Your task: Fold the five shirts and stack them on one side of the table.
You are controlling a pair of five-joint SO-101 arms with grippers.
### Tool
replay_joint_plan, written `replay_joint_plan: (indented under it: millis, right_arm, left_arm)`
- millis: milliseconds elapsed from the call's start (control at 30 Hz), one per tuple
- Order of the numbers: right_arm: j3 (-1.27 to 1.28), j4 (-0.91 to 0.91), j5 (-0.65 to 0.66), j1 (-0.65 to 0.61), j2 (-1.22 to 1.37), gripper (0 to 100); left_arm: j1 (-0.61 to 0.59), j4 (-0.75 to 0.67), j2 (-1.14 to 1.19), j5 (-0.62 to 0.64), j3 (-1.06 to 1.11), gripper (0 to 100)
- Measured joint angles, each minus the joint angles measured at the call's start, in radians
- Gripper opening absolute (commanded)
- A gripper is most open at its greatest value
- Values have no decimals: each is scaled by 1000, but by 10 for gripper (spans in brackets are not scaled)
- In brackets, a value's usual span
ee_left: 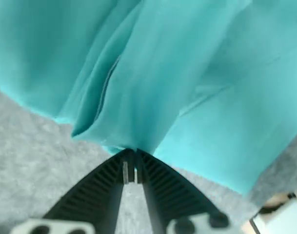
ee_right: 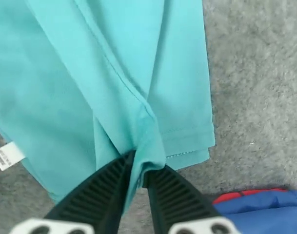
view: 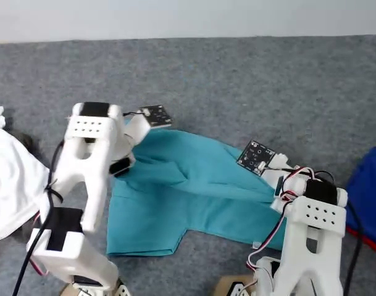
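A teal shirt (view: 188, 197) lies spread across the middle of the grey table, partly lifted at two edges. My left gripper (ee_left: 132, 157) is shut on a bunched edge of the teal shirt (ee_left: 153, 83); in the high view that arm (view: 92, 160) stands at the shirt's left side. My right gripper (ee_right: 137, 163) is shut on a hemmed fold of the teal shirt (ee_right: 114, 73), at the cloth's right side under the right arm (view: 299, 191). A white shirt (view: 8, 179) lies crumpled at the left edge. A blue shirt (view: 368, 191) with a red one under it sits at the right edge.
Grey carpet-like table surface (view: 237, 80) stretches open behind the shirts. A white label (ee_right: 7, 157) hangs from the teal cloth near my right gripper. The blue and red cloth (ee_right: 265, 204) lies close beside the right gripper.
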Motion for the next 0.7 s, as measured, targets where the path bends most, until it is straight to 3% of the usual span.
replay_joint_plan:
  millis: [233,700]
  right_arm:
    - [0,5,66,52,0,9]
    - [0,129,71,57,-55,10]
  left_arm:
    - [-77,75,0,-81,0,2]
    - [-81,84,-15,-121,68,1]
